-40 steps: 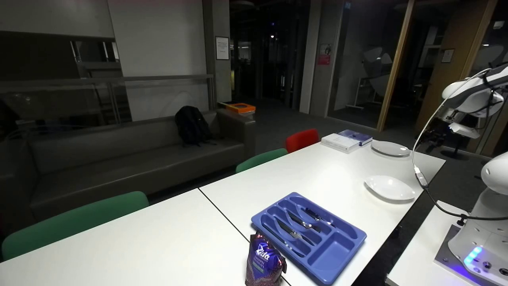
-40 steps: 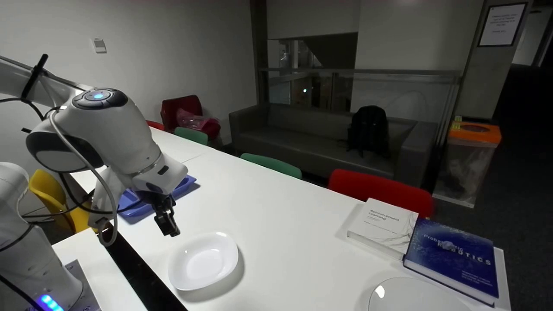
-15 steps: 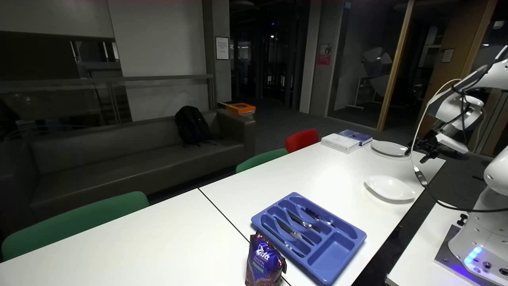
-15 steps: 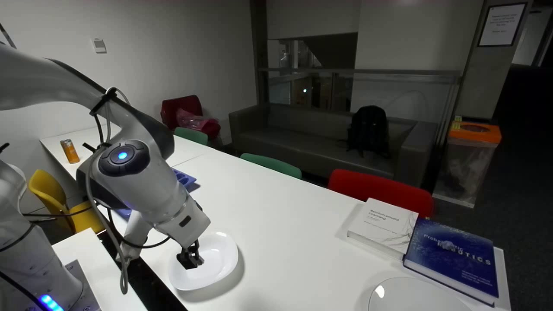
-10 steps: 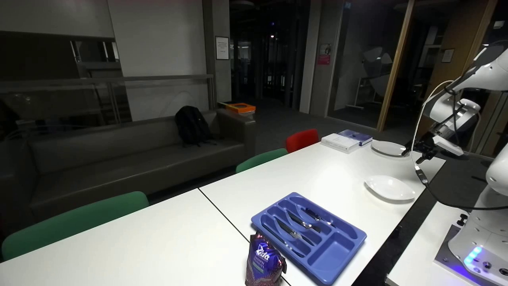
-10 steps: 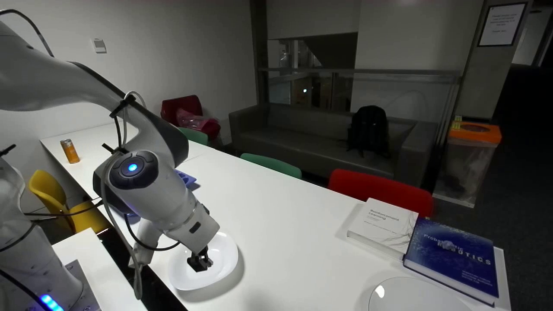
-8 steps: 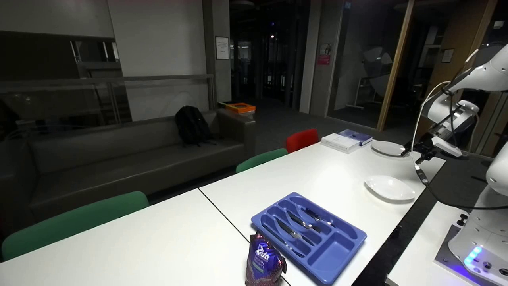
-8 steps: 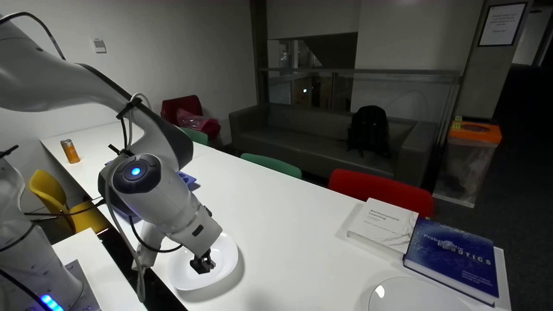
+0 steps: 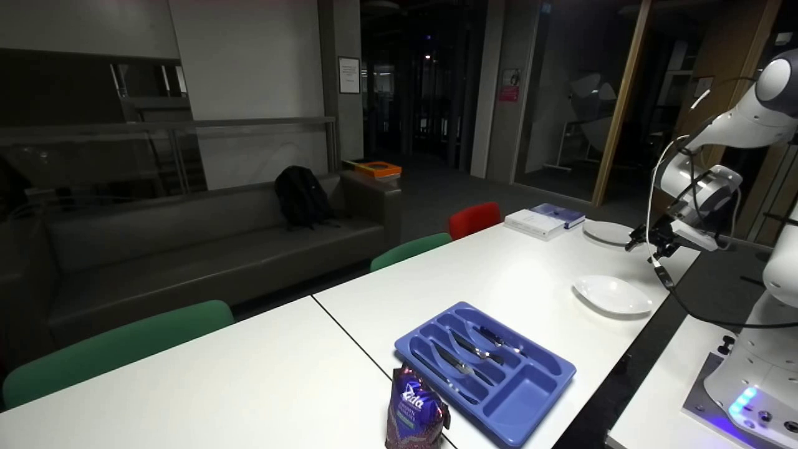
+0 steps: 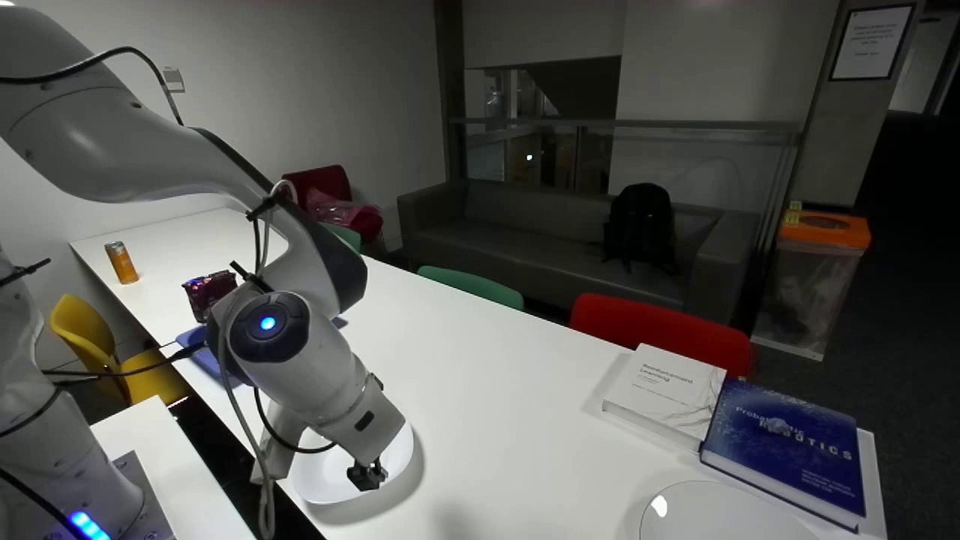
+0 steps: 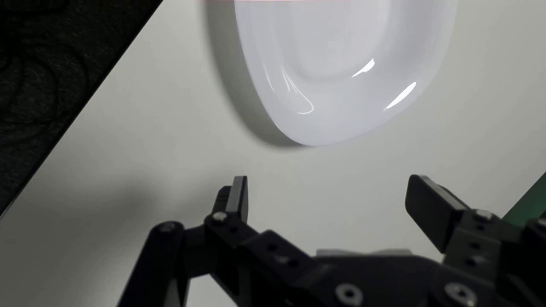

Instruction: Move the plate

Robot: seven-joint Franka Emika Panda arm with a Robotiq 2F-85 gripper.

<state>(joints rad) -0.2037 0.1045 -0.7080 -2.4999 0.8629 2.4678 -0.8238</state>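
Note:
The plate (image 9: 603, 232) is white, round and shallow. It lies at the far end of the white table beside the books; an exterior view (image 10: 716, 517) shows it cut off by the bottom edge. It is out of the wrist view. My gripper (image 9: 642, 251) hangs above the table and partly overlaps the plate in the other exterior view, with nothing held. In the wrist view (image 11: 328, 183) its fingers are wide apart with bare table between them. The smaller white dish (image 11: 341, 102) lies just beyond the fingertips; in an exterior view the gripper (image 10: 367, 476) overlaps it.
The smaller dish (image 9: 614, 296) lies near the robot-side table edge. The blue cutlery tray (image 9: 523, 396) and a purple bag (image 9: 416, 408) stand nearer the camera. A white book (image 10: 664, 390) and a blue book (image 10: 784, 450) lie near the plate. A cable (image 9: 662, 277) hangs beside the gripper.
The arm has swung out over the table. The gripper has moved right and down in one exterior picture, passing over the smaller dish, and left in another. The plate and dish have not moved.

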